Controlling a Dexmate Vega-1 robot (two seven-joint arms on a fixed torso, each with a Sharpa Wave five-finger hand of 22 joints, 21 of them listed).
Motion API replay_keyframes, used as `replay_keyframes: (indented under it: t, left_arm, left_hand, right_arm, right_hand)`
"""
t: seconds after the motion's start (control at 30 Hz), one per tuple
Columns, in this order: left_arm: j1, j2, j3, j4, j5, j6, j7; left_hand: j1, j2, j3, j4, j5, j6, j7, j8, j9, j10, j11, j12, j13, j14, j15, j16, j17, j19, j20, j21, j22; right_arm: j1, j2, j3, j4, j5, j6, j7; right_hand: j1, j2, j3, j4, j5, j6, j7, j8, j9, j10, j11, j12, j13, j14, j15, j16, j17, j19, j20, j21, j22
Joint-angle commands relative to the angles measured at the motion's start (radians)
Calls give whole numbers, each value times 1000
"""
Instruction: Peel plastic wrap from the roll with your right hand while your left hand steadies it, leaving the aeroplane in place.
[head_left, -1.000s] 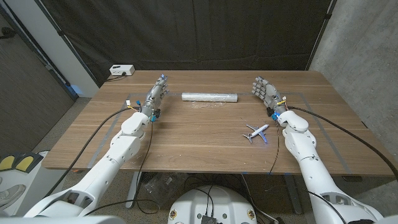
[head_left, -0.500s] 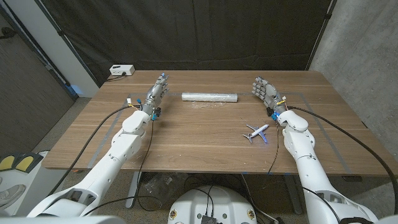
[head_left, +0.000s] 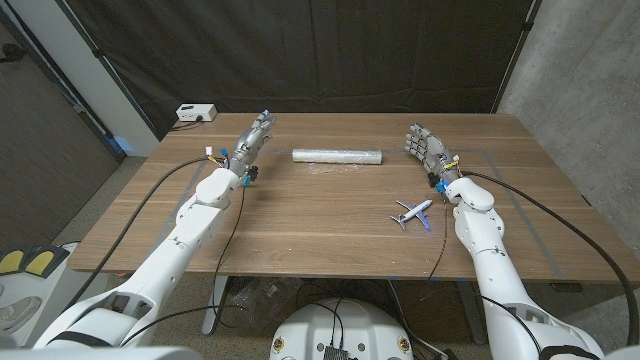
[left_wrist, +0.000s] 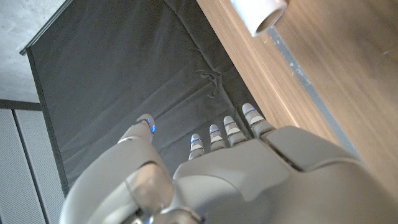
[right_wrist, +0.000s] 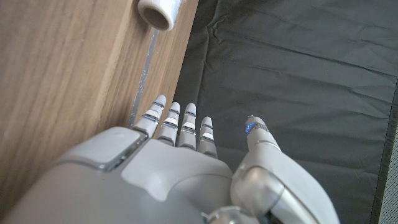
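Since both hands are apart from the roll, the step in hand looks like the reach toward it. The roll of plastic wrap (head_left: 338, 156) lies on its side on the wooden counter (head_left: 300, 215), toward the far edge and about midway between the two hands. The left hand (head_left: 252, 141) is up near the far left part of the counter, with its fingers stretched out and apart and nothing in them. The right hand (head_left: 425, 148) is off to the right of the roll, also spread and holding nothing. The toy aeroplane (head_left: 413, 212) sits on the counter closer to the robot, just beside the right forearm and well apart from the roll. In the left wrist view the roll's end (left_wrist: 259, 14) shows as a white tube beyond the fingertips (left_wrist: 250, 112) and off to the right, so the left hand points past that end. To do this well, I think the left hand should go first and come down gently on the left end of the roll, pressing it so it cannot roll away. Then the right hand can come in from the other side and feel for the loose edge of the wrap. A thin crinkly bit seems to lie on the counter just in front of the roll, but it is too small to be sure. The right arm should stay high and move across the far side, so it does not bump the aeroplane. Plastic wrap is thin and sticky, so a soft, slow pinch should work best.
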Motion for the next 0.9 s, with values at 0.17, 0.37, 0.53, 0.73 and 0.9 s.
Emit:
replay_keyframes:
  t: [0.17, 0.37, 0.53, 0.73, 0.9]
  left_arm:
    - [-56, 59, 27, -53, 151, 53, -10]
    - [-77, 73, 36, -60, 183, 62, -31]
    - [-93, 83, 43, -69, 211, 71, -40]
    - [-112, 98, 60, -80, 256, 79, -51]
    - [-125, 105, 72, -88, 284, 86, -62]
  left_hand:
    - [15, -15, -3, -16, -6, 32, 7, 12, 3, 22, -3, 9, 0, 23, 3, 7, 2, 14, 17, 10, 4]
    - [16, -13, -3, -16, -5, 41, 15, 12, 4, 33, 4, 11, 0, 31, 5, 9, 4, 21, 25, 13, 4]
    - [16, -9, -3, -15, -5, 43, 27, 9, 4, 37, 10, 11, 0, 34, 10, 8, 5, 22, 32, 14, 5]
    - [16, -4, -2, -14, -5, 63, 33, 14, 4, 49, 10, 14, 0, 42, 9, 10, 6, 24, 32, 15, 5]
    - [18, -3, -2, -16, -5, 73, 35, 14, 4, 58, 10, 15, 0, 44, 9, 9, 6, 27, 32, 16, 5]
  right_arm:
    - [11, 16, 10, 23, -6, 25, 11]
    - [13, 18, 10, 28, -6, 32, 14]
    - [13, 20, 9, 30, -6, 36, 17]
    - [11, 22, 11, 30, -4, 41, 18]
    - [10, 24, 12, 33, -4, 48, 20]
  right_hand:
    - [-2, -8, 2, -5, 5, 15, 0, 3, 2, 14, 3, 5, 2, 16, 3, 5, 3, 3, 5, 5, 5]
    - [-3, -8, 1, -4, 5, 17, 0, 3, 2, 17, 4, 6, 2, 24, 3, 8, 4, 3, 7, 5, 5]
    - [-5, -8, 0, -3, 5, 17, 0, 2, 2, 21, 4, 7, 2, 30, 4, 9, 4, 4, 9, 5, 5]
    - [-6, -7, 1, -3, 5, 20, 1, 3, 2, 26, 6, 8, 2, 35, 2, 10, 4, 4, 10, 5, 5]
    - [-7, -7, 1, -2, 6, 23, 1, 3, 2, 27, 4, 8, 2, 38, 1, 10, 4, 5, 10, 6, 5]
